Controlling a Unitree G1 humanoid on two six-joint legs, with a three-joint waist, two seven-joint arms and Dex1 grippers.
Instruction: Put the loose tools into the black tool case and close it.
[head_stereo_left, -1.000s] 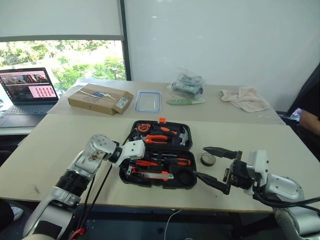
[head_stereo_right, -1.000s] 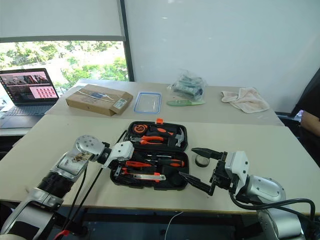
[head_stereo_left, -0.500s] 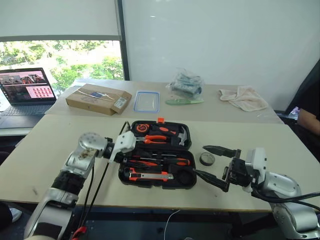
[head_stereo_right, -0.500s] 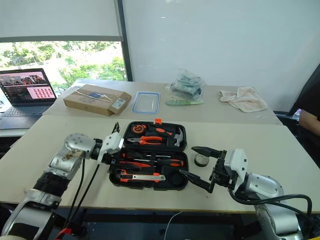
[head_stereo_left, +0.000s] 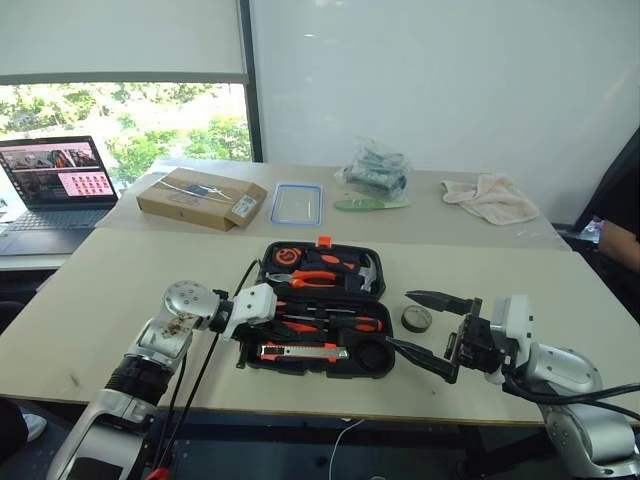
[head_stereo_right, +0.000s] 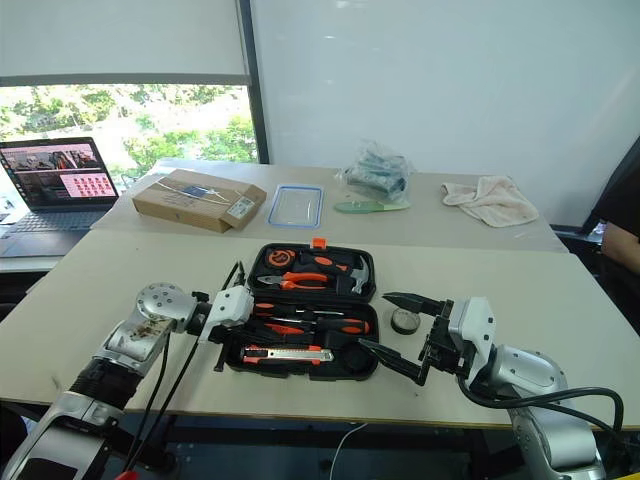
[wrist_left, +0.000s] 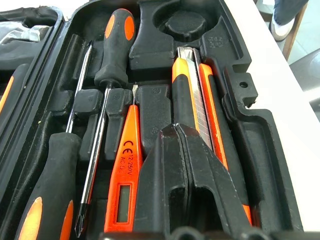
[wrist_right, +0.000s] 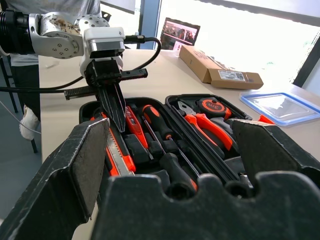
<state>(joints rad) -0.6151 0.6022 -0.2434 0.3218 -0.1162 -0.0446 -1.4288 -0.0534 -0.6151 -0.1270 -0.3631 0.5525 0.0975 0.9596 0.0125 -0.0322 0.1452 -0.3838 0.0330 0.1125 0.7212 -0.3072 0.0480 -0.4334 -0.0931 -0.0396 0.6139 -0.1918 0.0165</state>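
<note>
On the near tabletop (head_stereo_left: 100, 290) the black tool case (head_stereo_left: 318, 308) lies open, lid half away from the robot with an orange latch at its far edge. The lid half holds a tape measure (head_stereo_left: 289, 256), pliers (head_stereo_left: 318, 277) and a hammer (head_stereo_left: 366, 272). In the near half, two orange-and-black-handled screwdrivers (wrist_left: 112, 45) lie side by side, the slim orange tester screwdriver (wrist_left: 126, 170) next to them, and the orange-black utility knife (wrist_left: 192, 95) along the near edge, each in its recess. The round recess (wrist_left: 185, 22) at the case's right end holds no roll; the small black tape roll (head_stereo_left: 416, 318) sits on the tabletop just beside the case's right side.

The left gripper (wrist_right: 116, 107) has its fingers pressed together, holding nothing, tips pointing down over the knife and tester at the case's left end. The right gripper (head_stereo_left: 428, 332) hovers at the case's right corner with fingers spread wide, empty, the tape roll just beyond it.

On the far tabletop sit a cardboard box (head_stereo_left: 201, 198), a clear container (head_stereo_left: 296, 203), a plastic bag (head_stereo_left: 376, 172) and a cloth (head_stereo_left: 490, 196); a laptop (head_stereo_left: 55, 180) stands at the left.
</note>
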